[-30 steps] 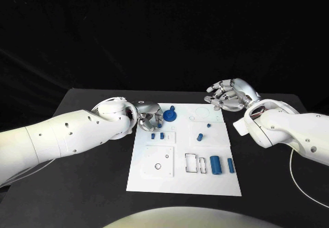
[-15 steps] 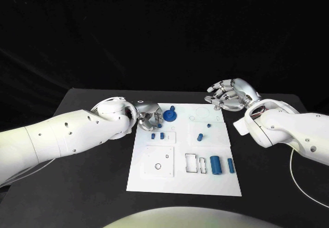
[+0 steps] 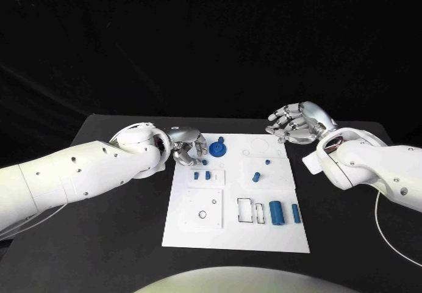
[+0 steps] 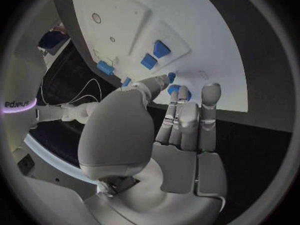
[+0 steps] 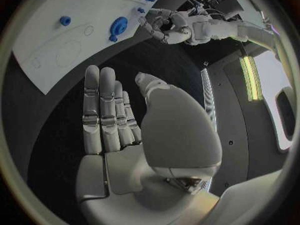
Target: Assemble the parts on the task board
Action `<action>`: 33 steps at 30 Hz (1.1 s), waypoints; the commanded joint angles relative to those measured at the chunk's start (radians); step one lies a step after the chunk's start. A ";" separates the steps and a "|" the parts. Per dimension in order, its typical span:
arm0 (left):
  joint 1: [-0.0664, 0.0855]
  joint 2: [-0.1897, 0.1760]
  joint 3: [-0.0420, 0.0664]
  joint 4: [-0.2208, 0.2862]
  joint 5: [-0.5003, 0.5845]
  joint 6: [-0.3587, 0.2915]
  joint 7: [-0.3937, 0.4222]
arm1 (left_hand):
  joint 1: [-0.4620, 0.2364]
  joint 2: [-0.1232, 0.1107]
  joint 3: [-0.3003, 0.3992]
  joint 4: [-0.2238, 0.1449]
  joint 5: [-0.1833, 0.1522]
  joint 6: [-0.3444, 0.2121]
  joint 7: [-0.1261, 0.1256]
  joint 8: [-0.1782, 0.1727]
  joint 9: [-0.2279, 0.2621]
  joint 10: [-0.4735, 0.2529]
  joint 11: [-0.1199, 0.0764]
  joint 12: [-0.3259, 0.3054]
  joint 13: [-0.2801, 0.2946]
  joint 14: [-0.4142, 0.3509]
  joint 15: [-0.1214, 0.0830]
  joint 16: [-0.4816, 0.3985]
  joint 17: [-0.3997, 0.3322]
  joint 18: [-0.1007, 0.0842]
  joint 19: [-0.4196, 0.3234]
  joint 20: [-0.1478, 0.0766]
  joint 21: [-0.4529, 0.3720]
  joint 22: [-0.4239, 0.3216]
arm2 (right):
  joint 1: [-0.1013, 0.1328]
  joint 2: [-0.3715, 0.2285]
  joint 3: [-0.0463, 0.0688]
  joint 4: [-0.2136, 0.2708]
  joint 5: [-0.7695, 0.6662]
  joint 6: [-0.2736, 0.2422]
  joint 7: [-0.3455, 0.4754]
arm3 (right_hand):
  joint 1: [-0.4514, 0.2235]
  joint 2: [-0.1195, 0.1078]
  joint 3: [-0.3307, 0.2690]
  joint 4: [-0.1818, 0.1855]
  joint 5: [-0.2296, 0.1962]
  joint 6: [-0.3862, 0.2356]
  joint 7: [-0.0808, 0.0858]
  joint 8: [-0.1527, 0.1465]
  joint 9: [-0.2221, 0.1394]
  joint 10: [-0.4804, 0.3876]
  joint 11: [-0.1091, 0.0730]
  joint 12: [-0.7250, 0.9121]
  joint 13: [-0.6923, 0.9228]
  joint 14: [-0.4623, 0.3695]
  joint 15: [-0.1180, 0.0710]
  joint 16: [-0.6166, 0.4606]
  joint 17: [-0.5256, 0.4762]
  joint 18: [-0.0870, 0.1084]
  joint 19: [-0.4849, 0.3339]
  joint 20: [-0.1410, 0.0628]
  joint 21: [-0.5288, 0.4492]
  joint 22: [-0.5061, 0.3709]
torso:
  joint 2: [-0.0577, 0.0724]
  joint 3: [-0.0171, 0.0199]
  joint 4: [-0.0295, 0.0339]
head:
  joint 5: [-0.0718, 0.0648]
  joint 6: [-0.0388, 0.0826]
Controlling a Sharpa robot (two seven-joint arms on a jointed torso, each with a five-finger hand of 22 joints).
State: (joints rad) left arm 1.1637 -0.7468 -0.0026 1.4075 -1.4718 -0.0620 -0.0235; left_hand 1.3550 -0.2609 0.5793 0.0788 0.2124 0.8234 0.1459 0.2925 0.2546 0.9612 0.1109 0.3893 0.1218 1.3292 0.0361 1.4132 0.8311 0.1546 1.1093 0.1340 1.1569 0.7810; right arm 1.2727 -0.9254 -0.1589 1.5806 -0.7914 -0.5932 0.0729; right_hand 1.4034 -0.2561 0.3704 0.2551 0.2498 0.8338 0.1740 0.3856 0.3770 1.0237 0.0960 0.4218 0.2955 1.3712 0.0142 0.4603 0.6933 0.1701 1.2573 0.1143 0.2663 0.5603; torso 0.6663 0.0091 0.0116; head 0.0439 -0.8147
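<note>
Head view first: you have the white task board [image 3: 236,201] lying in the middle of the black table [image 3: 114,226], with blue parts spread over it. A round blue part with a tab [image 3: 218,148] sits near the board's far left corner, two small blue blocks [image 3: 201,175] lie in a recessed panel below it, two small pegs [image 3: 261,170] stand toward the middle, and a blue cylinder [image 3: 277,211] with a thinner bar [image 3: 296,213] lies near the right edge. Your left hand [image 3: 186,151] hovers at the far left corner, fingers curled downward just beside the round part; whether it grips anything you cannot tell from here. Your right hand [image 3: 296,124] is raised beyond the board's far right corner, fingers curled, holding nothing.

Left wrist view: the left hand's fingers [image 4: 187,116] extend toward the board, their tips near small blue pieces; contact is unclear.

Right wrist view: the right hand [image 5: 134,130] is partly open, fingers curled, over the dark table, apart from the board.
</note>
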 commanded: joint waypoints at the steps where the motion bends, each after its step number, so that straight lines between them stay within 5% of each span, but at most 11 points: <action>1: 0.002 -0.029 0.012 0.019 0.158 0.021 -0.008 | -0.005 0.006 -0.006 -0.002 -0.002 -0.002 0.001 -0.004 0.000 -0.010 0.001 -0.006 0.002 -0.008 0.001 -0.005 -0.002 0.004 -0.007 0.002 -0.005 -0.001 | 0.000 -0.006 0.000 -0.006 -0.065 0.104 0.007 | 0.010 -0.011 0.023 -0.014 -0.005 0.022 -0.006 -0.012 -0.013 0.035 -0.006 -0.048 -0.044 0.043 -0.011 0.038 0.029 0.009 0.036 -0.010 0.034 0.021 | -0.003 0.0027 0.0014 | -0.001 0.001; 3: 0.004 -0.052 0.021 0.029 0.223 0.020 -0.004 | 0.001 0.011 -0.003 -0.004 -0.001 0.005 0.006 0.000 0.001 -0.013 0.002 -0.004 0.003 -0.009 0.001 -0.005 -0.004 0.004 -0.007 0.002 -0.005 -0.002 | 0.001 -0.010 0.000 -0.010 -0.103 0.138 -0.002 | 0.019 -0.017 0.043 -0.030 0.007 0.036 -0.007 -0.021 -0.022 0.049 -0.007 -0.082 -0.071 0.062 -0.015 0.067 0.051 0.010 0.048 -0.018 0.059 0.040 | -0.006 0.0040 0.0022 | -0.001 0.001; 6: 0.008 -0.083 0.034 0.037 0.319 0.012 0.014 | 0.015 0.021 0.007 -0.011 0.001 0.024 0.016 0.009 0.005 -0.015 0.003 0.000 0.006 -0.031 0.002 -0.019 -0.051 0.013 -0.036 0.001 -0.031 -0.047 | 0.003 -0.018 0.000 -0.018 -0.188 0.193 -0.023 | 0.016 -0.027 0.078 -0.057 0.009 0.075 -0.016 -0.044 -0.036 0.090 -0.014 -0.132 -0.111 0.111 -0.023 0.250 0.184 0.008 0.073 -0.029 0.131 0.101 | -0.009 0.0052 0.0028 | 0.000 -0.001; 10: 0.014 -0.122 0.043 0.041 0.477 0.002 0.064 | 0.025 0.033 0.020 -0.018 0.001 0.041 0.028 0.016 0.008 0.005 0.002 0.014 0.013 -0.042 0.000 -0.029 -0.077 0.015 -0.042 -0.002 -0.037 -0.057 | 0.007 -0.031 0.000 -0.019 -0.319 0.249 -0.057 | -0.003 -0.031 0.102 -0.093 0.005 0.102 -0.021 -0.075 -0.046 0.125 -0.019 -0.174 -0.142 0.132 -0.026 0.508 0.372 -0.018 0.099 -0.033 0.369 0.302 | -0.012 0.0064 0.0017 | -0.002 -0.001; 11: 0.015 -0.136 0.045 0.041 0.577 0.007 0.093 | 0.025 0.035 0.023 -0.018 0.002 0.043 0.030 0.017 0.008 0.008 0.002 0.016 0.014 -0.054 0.000 -0.040 -0.108 0.021 -0.059 -0.002 -0.053 -0.085 | 0.008 -0.036 0.000 -0.018 -0.372 0.268 -0.071 | -0.013 -0.033 0.102 -0.103 0.005 0.107 -0.022 -0.082 -0.047 0.130 -0.020 -0.186 -0.150 0.140 -0.024 0.582 0.425 -0.029 0.111 -0.032 0.459 0.376 | -0.012 0.0065 0.0014 | -0.002 0.000; 12: 0.015 -0.142 0.046 0.041 0.630 0.011 0.109 | 0.023 0.038 0.029 -0.018 0.003 0.038 0.041 0.013 0.006 0.005 0.009 0.014 0.012 -0.125 0.005 -0.102 -0.250 0.031 -0.107 -0.001 -0.101 -0.150 | 0.009 -0.038 0.000 -0.017 -0.413 0.280 -0.083 | -0.015 -0.031 0.102 -0.104 0.005 0.109 -0.022 -0.083 -0.047 0.131 -0.019 -0.188 -0.151 0.141 -0.024 0.596 0.436 -0.032 0.114 -0.032 0.479 0.393 | -0.013 0.0069 0.0001 | -0.003 0.000; 15: 0.016 -0.158 0.046 0.045 0.795 0.021 0.164 | 0.021 0.040 0.030 -0.020 0.000 0.039 0.048 0.013 0.005 0.008 0.014 0.014 0.009 -0.219 0.008 -0.210 -0.402 0.032 -0.139 0.002 -0.149 -0.179 | 0.009 -0.040 0.000 -0.011 -0.521 0.302 -0.113 | -0.026 -0.033 0.097 -0.113 0.004 0.113 -0.024 -0.092 -0.048 0.135 -0.019 -0.200 -0.158 0.146 -0.023 0.664 0.483 -0.044 0.129 -0.032 0.576 0.472 | -0.011 0.0068 -0.0010 | -0.009 0.004; 22: 0.015 -0.184 0.035 0.077 1.177 0.002 0.307 | 0.010 0.055 0.004 -0.014 0.000 0.039 0.050 0.013 0.002 0.014 0.017 0.011 0.000 -0.276 0.012 -0.354 -0.469 0.030 -0.173 0.006 -0.255 -0.248 | 0.008 -0.021 0.000 0.001 -0.753 0.320 -0.190 | -0.041 -0.034 0.076 -0.122 -0.010 0.116 -0.025 -0.115 -0.051 0.129 -0.016 -0.230 -0.177 0.159 -0.020 0.802 0.582 -0.070 0.159 -0.026 0.765 0.624 | -0.010 0.0058 0.0028 | -0.050 0.009; 33: 0.013 -0.198 0.028 0.107 1.310 -0.011 0.379 | 0.010 0.056 -0.003 -0.015 0.000 0.031 0.056 0.009 0.000 0.005 0.021 0.006 -0.004 -0.279 0.015 -0.368 -0.476 0.030 -0.173 0.008 -0.269 -0.258 | -0.002 0.026 -0.004 -0.010 -0.896 0.351 -0.264 | -0.038 -0.033 0.076 -0.124 -0.010 0.133 -0.025 -0.131 -0.053 0.147 -0.016 -0.242 -0.187 0.163 -0.018 0.871 0.627 -0.082 0.172 -0.022 0.861 0.704 | -0.008 0.0037 0.0038 | -0.061 0.006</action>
State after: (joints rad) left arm 1.1771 -0.9446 0.0253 1.5098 -0.2512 -0.0658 0.2932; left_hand 1.3643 -0.2147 0.5808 0.0634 0.2124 0.8526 0.1964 0.3043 0.2552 0.9687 0.1291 0.4018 0.1190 1.0557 0.0519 1.0492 0.3564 0.1787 0.9432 0.1394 0.8924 0.5246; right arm 1.2722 -0.9011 -0.1629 1.5722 -1.5940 -0.2865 -0.1382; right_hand 1.3736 -0.2921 0.4498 0.1339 0.2435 0.9595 0.1483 0.2579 0.3246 1.1649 0.0804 0.1848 0.1093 1.4615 -0.0091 1.3278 1.3082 0.1075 1.4201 0.0928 1.1243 1.2647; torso 0.6574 0.0134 0.0149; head -0.0150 -0.8064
